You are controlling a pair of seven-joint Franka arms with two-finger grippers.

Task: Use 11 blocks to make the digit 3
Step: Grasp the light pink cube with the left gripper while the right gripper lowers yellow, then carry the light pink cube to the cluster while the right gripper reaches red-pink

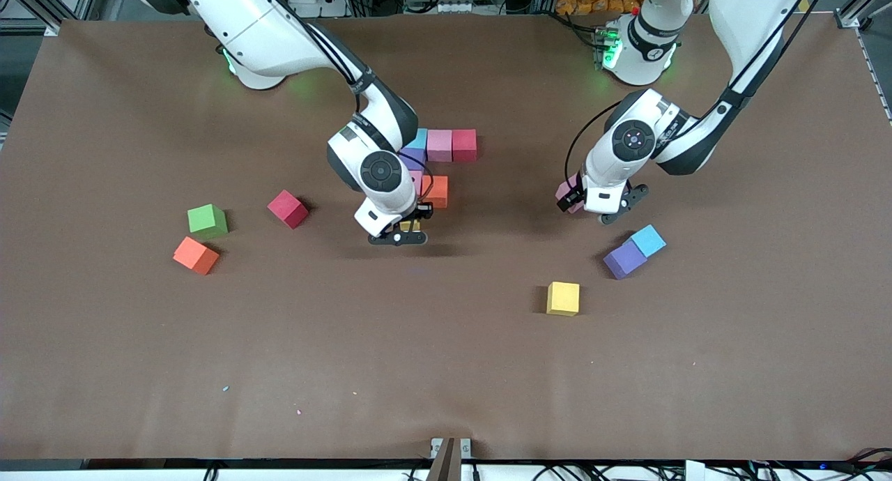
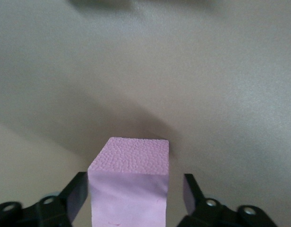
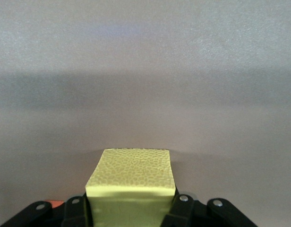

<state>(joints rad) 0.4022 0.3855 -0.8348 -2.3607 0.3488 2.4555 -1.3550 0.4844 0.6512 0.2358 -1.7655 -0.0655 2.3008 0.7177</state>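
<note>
— In the middle of the table (image 1: 104,369), toward the robots' end, is that the number they're building?

— The start of it. A light blue cube (image 1: 419,139), a pink one (image 1: 440,145) and a red one (image 1: 465,145) sit touching in a row. Nearer the camera there's an orange cube (image 1: 437,191), with a purple one (image 1: 412,159) tucked half under the arm. Well short of eleven.

— And the arm over it?

— That's the right gripper (image 3: 131,208), just beside the orange cube on the camera side. Its fingers are pressed tight on a yellow cube (image 3: 131,182), so I'd say it's bringing that one to the figure.

— The other arm?

— The left gripper (image 2: 131,198) is toward its own end of the table, straddling a pink cube (image 2: 129,187). One finger looks against the foam, the other shows a gap, so it isn't clamped yet.

— What's needed next?

— My guess: the yellow has to be set flush against its neighbours without nudging them, and the left has to finish pinching before lifting.

— Spare cubes?

— A yellow cube (image 1: 563,298), a purple (image 1: 624,259) and blue (image 1: 648,240) pair touching; at the right arm's end a red (image 1: 288,208), an orange (image 1: 196,255) and a green cube (image 1: 207,219).
</note>
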